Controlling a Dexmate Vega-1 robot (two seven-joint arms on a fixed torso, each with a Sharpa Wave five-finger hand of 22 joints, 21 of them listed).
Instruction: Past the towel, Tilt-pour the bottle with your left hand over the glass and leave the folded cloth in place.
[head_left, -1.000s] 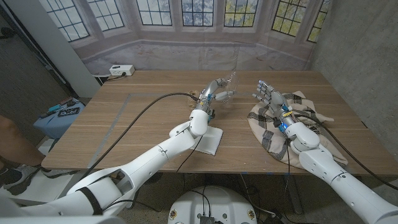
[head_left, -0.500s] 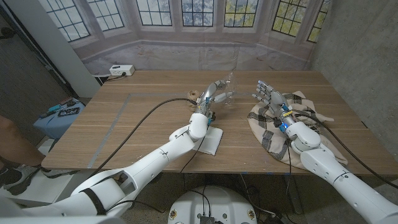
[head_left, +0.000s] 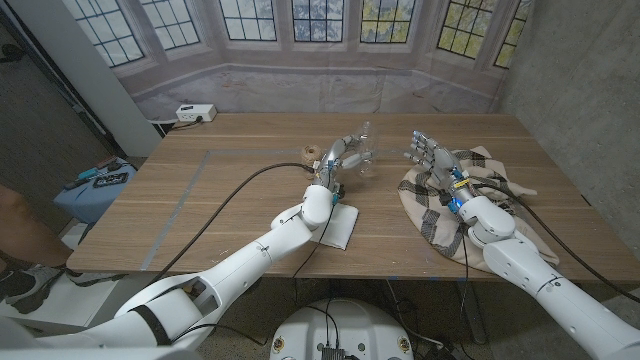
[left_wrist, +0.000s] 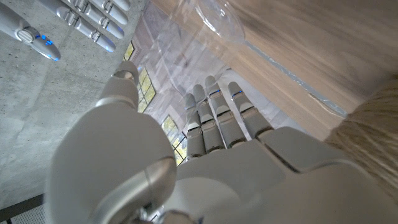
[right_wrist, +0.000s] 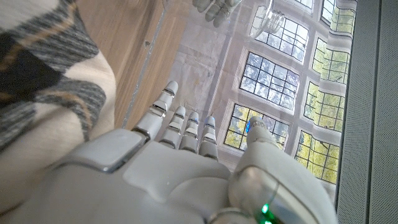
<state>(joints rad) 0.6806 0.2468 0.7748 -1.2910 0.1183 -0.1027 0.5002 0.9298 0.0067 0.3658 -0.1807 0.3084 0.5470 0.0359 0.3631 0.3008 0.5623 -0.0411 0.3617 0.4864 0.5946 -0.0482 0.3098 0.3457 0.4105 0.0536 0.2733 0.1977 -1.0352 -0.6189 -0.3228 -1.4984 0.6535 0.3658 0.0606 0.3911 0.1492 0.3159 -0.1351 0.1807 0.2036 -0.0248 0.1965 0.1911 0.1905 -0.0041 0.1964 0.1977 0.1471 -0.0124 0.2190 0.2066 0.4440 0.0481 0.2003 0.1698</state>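
Note:
My left hand (head_left: 345, 155) is beyond the folded white cloth (head_left: 340, 226) and grips a clear bottle (head_left: 364, 133), which leans with its neck up and away. I can't make out a separate glass. In the left wrist view the bottle (left_wrist: 214, 18) shows beyond my left hand (left_wrist: 205, 155), whose fingers reach toward it. My right hand (head_left: 428, 150) hovers open, fingers apart, over the far edge of the plaid towel (head_left: 470, 185). In the right wrist view my right hand (right_wrist: 180, 168) is beside the towel (right_wrist: 43, 81).
A small brown object (head_left: 308, 153) lies on the wooden table (head_left: 200, 190) just left of my left hand. A white power strip (head_left: 196, 112) sits at the far left corner. A black cable trails along my left arm.
My left hand has drawn slightly back toward me and lower with the bottle, uncovering the brown object. The right hand has stayed put.

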